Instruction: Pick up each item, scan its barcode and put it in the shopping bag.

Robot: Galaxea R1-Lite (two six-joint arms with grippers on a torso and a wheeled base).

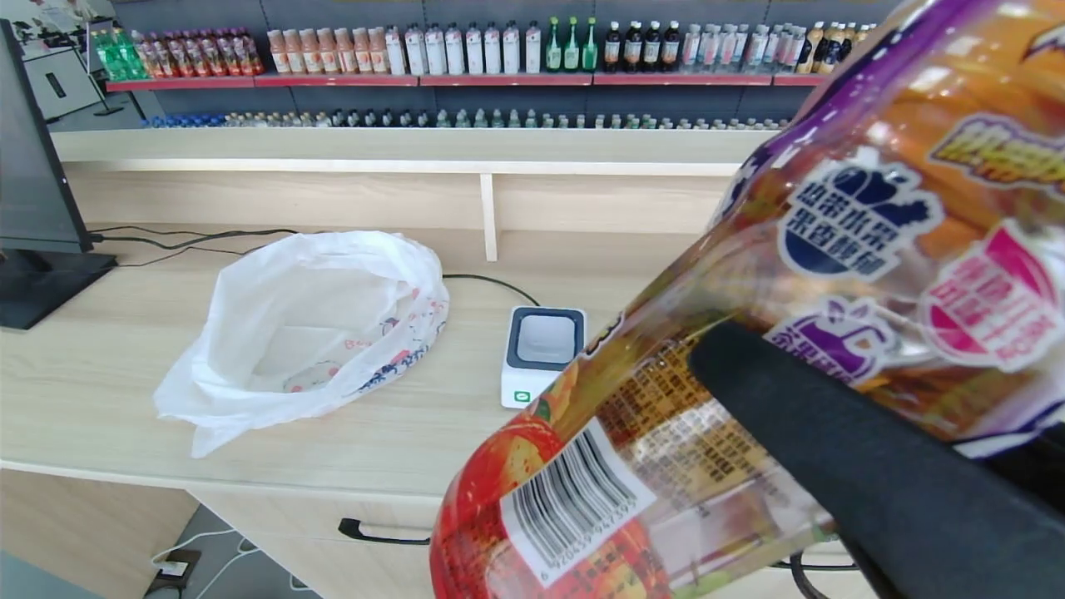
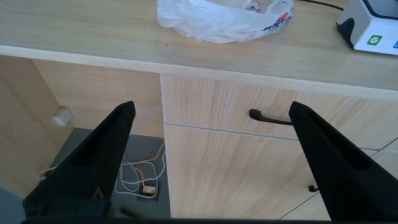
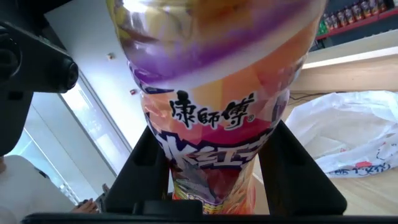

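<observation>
Bottle: one bottle point(image 1: 832, 249), orange-and-purple label, white barcode patch, hanging tilted at the scanner's point(image 1: 542, 353) 4 o'clock.
Right gripper point(image 3: 216, 163): clamping the bottle.
Shopping bag point(image 1: 241, 333): one, white, lying open on the bench point(image 1: 83, 374), at the scanner's 9 o'clock.
Left gripper point(image 2: 211, 109): gaping wide, holding nothing.

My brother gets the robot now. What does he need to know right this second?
Right end effector: shut on the drink bottle, held up close to the head camera; its barcode faces the camera, not the scanner.
Left end effector: open, empty, low before the drawer.
Shopping bag: open on the counter beside the scanner; nothing seen inside.
Done: bottle picked up. Left: scan it, bag it.
</observation>
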